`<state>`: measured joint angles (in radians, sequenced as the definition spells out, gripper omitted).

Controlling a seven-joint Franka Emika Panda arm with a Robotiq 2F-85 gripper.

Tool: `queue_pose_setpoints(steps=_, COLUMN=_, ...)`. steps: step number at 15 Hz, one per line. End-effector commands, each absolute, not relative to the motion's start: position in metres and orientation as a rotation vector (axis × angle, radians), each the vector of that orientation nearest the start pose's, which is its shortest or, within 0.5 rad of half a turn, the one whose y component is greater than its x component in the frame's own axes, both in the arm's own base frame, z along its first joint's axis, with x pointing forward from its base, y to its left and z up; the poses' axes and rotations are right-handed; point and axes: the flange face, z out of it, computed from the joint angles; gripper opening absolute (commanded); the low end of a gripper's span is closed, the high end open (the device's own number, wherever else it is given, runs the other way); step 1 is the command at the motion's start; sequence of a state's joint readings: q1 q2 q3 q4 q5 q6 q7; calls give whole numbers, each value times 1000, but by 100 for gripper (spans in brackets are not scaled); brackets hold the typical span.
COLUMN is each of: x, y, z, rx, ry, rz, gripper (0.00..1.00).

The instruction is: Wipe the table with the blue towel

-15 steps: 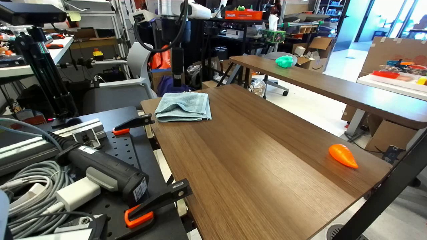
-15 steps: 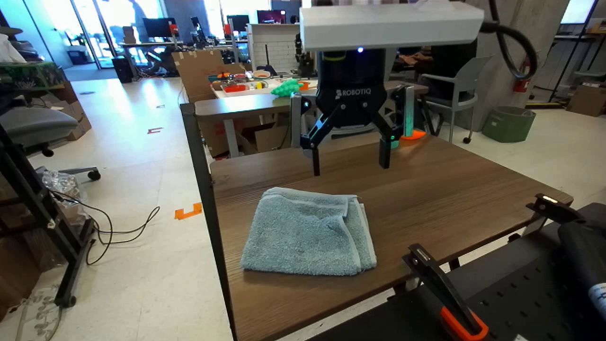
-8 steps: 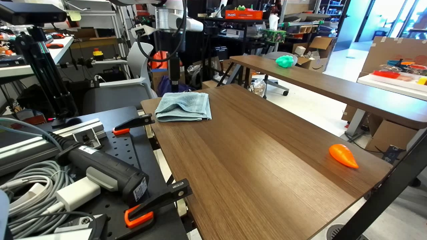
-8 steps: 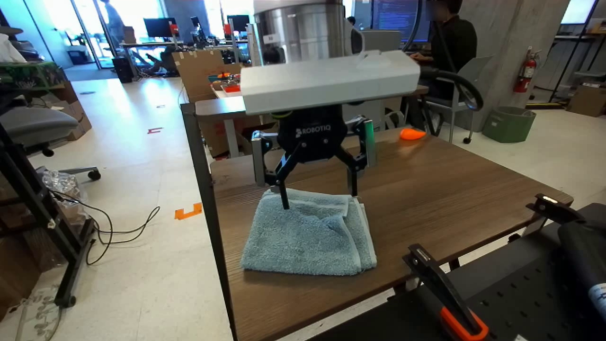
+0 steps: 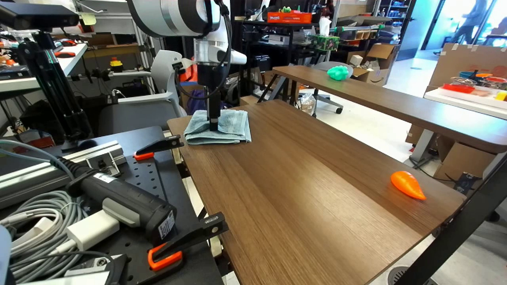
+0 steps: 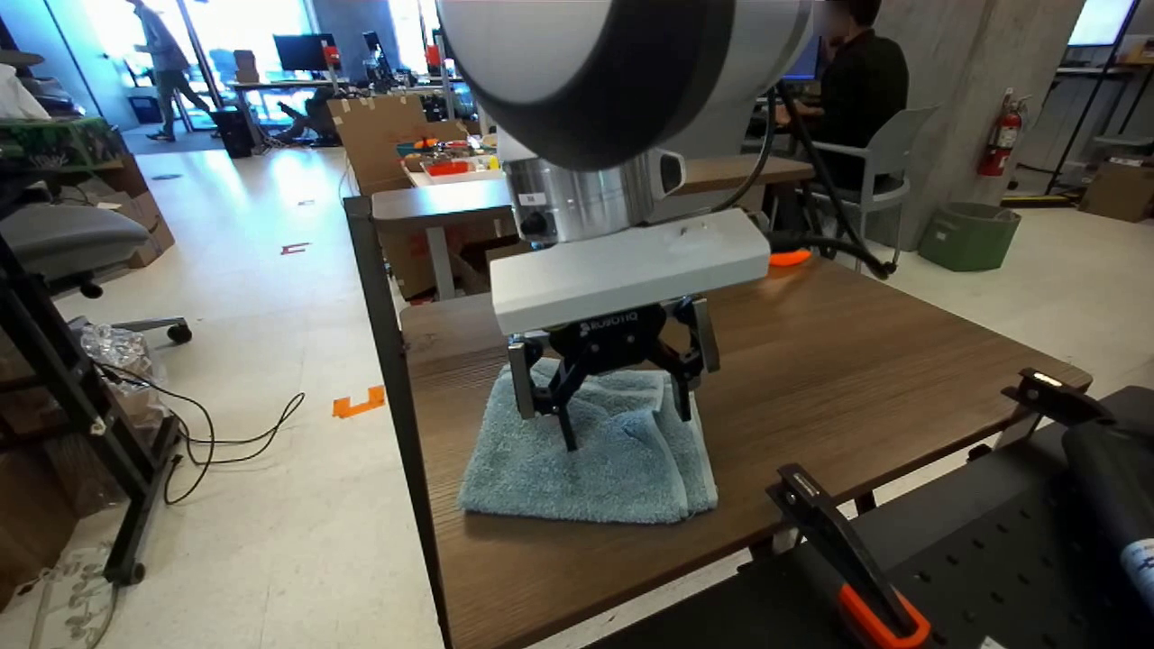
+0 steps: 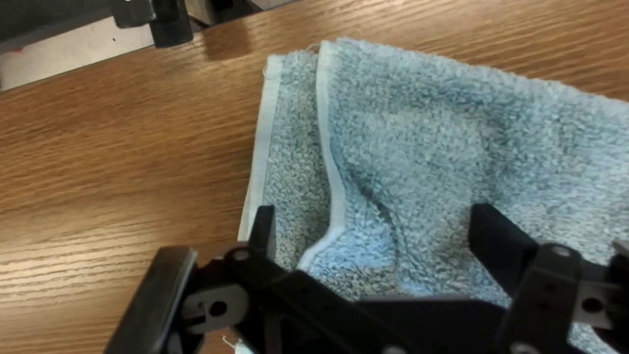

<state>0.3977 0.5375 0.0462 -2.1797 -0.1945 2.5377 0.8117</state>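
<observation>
Blue towel point(image 6: 577, 491) — nubby, folded squarish — on wood-grain table point(image 6: 847, 361); black pincer point(image 6: 627, 434) over it, spread wide.

The pale floor point(image 6: 270, 333) is marked with orange tape point(image 6: 359, 407) in an exterior view, and the windows point(image 6: 243, 27) at the back are totally blown out by light. A red fire extinguisher point(image 6: 1001, 144) and green bin point(image 6: 969, 239) can be spotted by some grey concrete point(image 6: 965, 54), plus a grey chair point(image 5: 134, 116) and cluttered white desk point(image 5: 75, 60) are crammed in
</observation>
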Motion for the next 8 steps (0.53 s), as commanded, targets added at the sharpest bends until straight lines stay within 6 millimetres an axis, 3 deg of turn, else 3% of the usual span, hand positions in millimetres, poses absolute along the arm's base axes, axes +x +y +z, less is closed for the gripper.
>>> queue_pose_setpoints(steps=1, x=486, y=233, z=111, rx=-3243, ry=308, rz=82, gripper=100)
queue_pose_setpoints(steps=6, x=486, y=233, z=114, rx=-3223, ry=320, rz=82, gripper=100)
queue_pose_setpoints(steps=8, x=475, y=231, z=133, rx=-3241, ry=307, rz=116, gripper=100)
